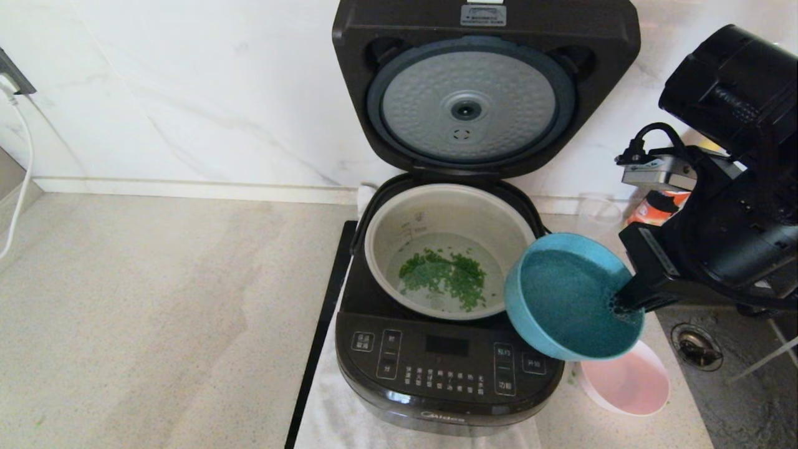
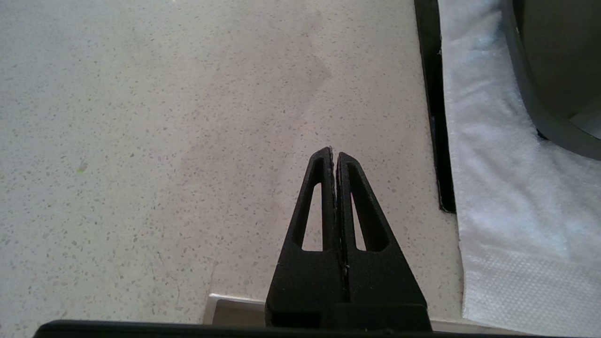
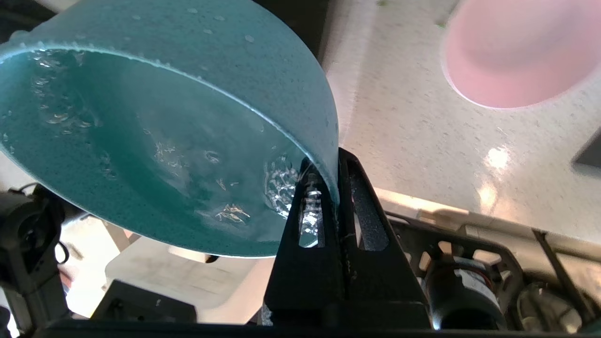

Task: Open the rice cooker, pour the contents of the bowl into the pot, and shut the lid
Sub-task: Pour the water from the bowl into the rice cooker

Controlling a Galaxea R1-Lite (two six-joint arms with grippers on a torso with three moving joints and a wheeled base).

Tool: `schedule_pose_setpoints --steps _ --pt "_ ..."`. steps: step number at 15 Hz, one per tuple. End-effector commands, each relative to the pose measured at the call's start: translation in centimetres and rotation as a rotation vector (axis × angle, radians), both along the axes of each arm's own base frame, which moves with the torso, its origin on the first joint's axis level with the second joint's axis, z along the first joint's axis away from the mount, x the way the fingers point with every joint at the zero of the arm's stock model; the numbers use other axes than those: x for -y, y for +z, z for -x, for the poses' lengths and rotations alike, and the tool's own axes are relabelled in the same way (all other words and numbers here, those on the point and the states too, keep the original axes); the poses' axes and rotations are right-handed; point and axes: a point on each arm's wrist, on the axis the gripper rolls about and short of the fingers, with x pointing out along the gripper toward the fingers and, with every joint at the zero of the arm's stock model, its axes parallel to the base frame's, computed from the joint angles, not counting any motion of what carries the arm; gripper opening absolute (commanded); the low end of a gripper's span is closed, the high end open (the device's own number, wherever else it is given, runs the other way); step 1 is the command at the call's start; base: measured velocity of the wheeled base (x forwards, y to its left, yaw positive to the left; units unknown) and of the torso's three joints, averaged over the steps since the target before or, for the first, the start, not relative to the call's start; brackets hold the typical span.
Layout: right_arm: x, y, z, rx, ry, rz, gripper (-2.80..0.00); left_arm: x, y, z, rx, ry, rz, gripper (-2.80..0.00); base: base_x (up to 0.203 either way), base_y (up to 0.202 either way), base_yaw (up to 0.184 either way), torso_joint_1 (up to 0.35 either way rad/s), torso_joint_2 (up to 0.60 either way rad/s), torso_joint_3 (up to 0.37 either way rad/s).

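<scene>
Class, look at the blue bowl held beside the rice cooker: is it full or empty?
Not empty. The blue bowl holds clear water, with some bubbles, and green bits float in the pot.

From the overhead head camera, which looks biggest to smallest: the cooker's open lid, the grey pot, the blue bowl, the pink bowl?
1. Lid
2. Pot
3. Blue bowl, though it is lifted nearer the camera
4. Pink bowl, partly hidden, so unsure

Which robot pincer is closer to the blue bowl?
The right pincer: it pinches the blue bowl's rim. The left pincer is shut, over the bare counter, away from it.
</scene>
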Motion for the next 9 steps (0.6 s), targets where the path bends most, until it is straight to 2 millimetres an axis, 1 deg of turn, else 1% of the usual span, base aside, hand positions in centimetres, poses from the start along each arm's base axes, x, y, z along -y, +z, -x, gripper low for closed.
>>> schedule_pose_setpoints --steps 1,9 --pt "-0.8 0.0 0.2 0.009 0.029 -0.008 -2.8 0.0 0.0 0.0 0.0 0.001 0.001 -2.8 0.0 0.0 0.0 0.0 0.0 0.0" --pt "-3.9 -0.4 0.7 0.064 0.046 0.018 -2.8 0.0 0.0 0.0 0.003 0.001 0.001 -2.8 0.0 0.0 0.0 0.0 0.0 0.0"
